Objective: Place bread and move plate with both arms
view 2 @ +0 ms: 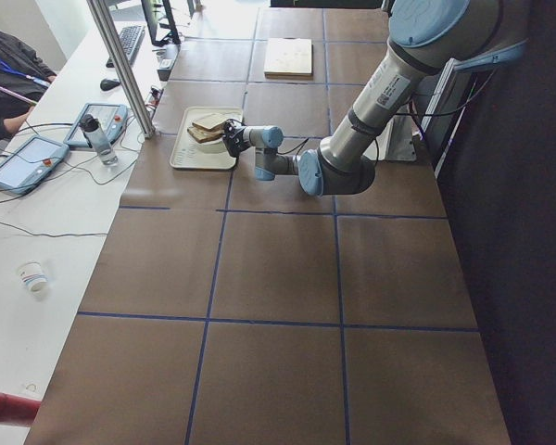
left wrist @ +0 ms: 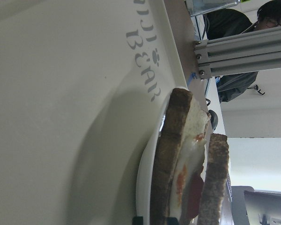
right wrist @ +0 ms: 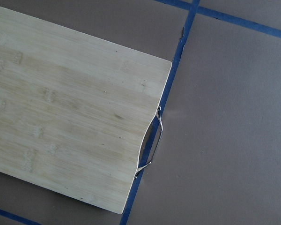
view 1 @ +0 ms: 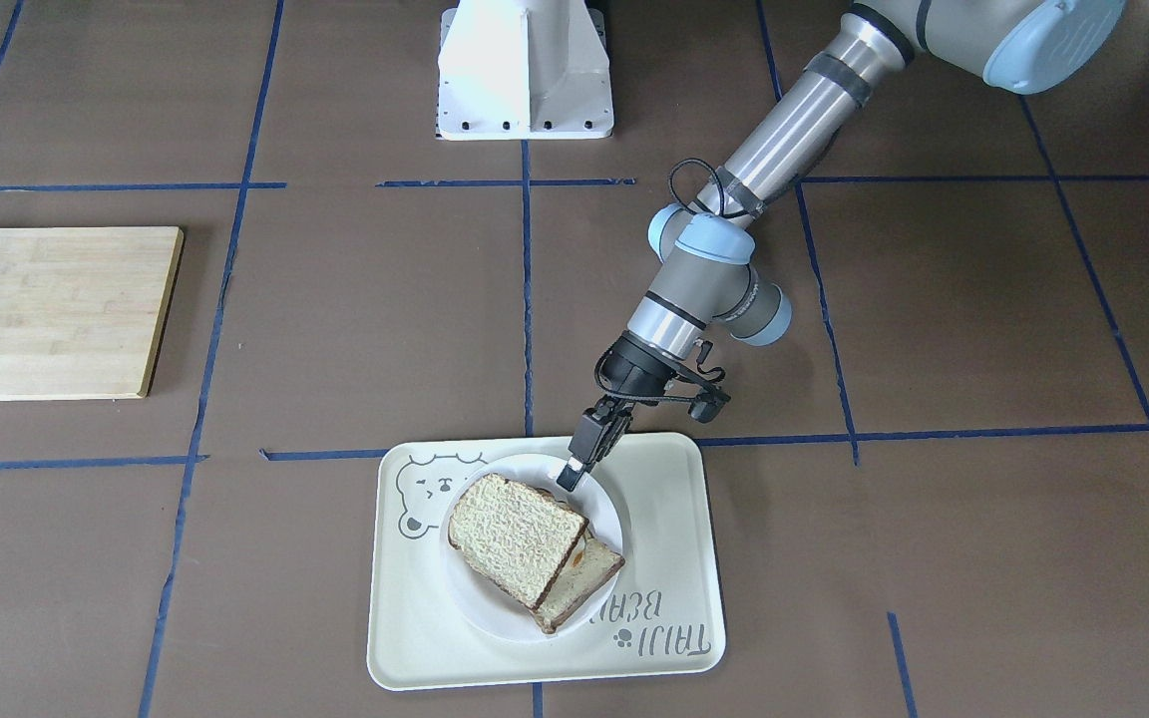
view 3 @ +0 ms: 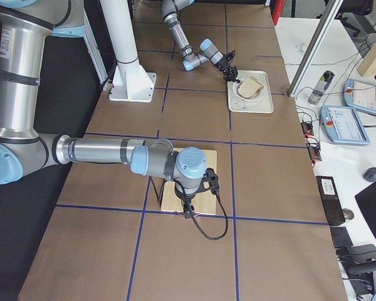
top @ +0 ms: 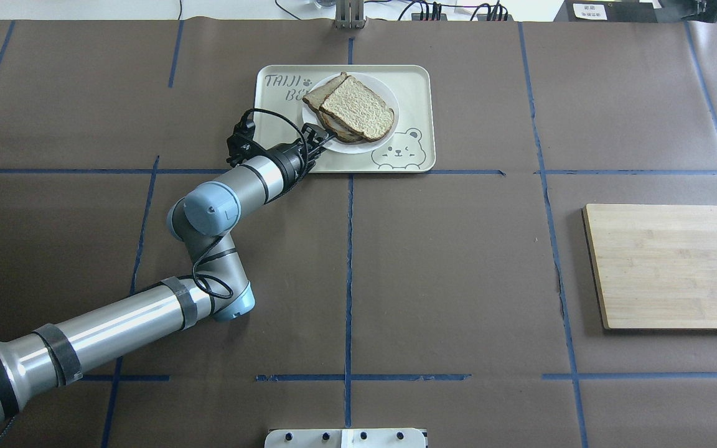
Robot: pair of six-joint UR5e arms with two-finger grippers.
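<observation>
The bread (view 1: 515,534) sits on the egg slice (view 1: 589,580) on the plate (view 1: 608,505), in the bear tray (view 1: 679,538) at the table's far side. The left gripper (view 1: 571,477) is opening at the plate's near rim. The right gripper (view 3: 189,212) hangs over the cutting board (view 1: 46,309); can't tell if it's open.

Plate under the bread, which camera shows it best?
The exterior front-facing view: the plate sits large and near, its round rim showing around the bread. Overhead shows it smaller and farther, the left wrist camera only an edge-on sliver of rim, both side views a tiny speck, the right wrist camera nothing.
</observation>
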